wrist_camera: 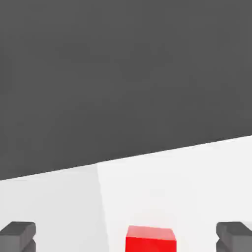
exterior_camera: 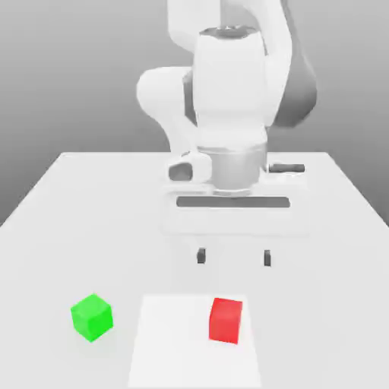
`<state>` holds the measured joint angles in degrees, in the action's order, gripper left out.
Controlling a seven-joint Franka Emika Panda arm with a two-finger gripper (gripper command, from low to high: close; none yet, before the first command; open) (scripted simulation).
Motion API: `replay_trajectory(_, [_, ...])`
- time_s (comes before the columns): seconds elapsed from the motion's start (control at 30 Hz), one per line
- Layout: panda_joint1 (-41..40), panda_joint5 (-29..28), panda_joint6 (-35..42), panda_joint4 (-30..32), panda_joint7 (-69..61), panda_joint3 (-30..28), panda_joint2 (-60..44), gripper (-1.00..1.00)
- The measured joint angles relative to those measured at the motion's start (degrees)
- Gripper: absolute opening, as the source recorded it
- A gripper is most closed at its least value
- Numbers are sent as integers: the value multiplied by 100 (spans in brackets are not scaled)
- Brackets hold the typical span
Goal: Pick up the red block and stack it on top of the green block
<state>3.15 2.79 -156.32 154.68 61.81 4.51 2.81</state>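
Hovering my gripper (exterior_camera: 234, 257) with fingers spread wide above the red block (exterior_camera: 226, 320); green block (exterior_camera: 92, 317) sits apart.

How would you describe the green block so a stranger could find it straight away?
Start at the white table in front of the arm. Near its front edge, toward the exterior view's left, sits the green block. The only other cube, the red block, sits apart on its right.

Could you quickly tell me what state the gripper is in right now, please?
Gripper: open and holding nothing, its fingers wide apart above the table, with the red block lying free below them.
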Motion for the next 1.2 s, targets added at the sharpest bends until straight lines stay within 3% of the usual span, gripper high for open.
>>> replay_trajectory(0.27, [176,-563,-1280,79,600,-229,-1644,0])
replay_trajectory(0.3, [192,-585,-1383,63,619,-249,-1765,-100])
replay_trajectory(0.53, [186,-604,-1378,65,636,-243,-1753,-100])
replay_trajectory(0.73, [160,-358,-439,227,450,-163,-649,-100])
replay_trajectory(1.2, [-1276,-292,176,74,-2989,-842,-194,-100])
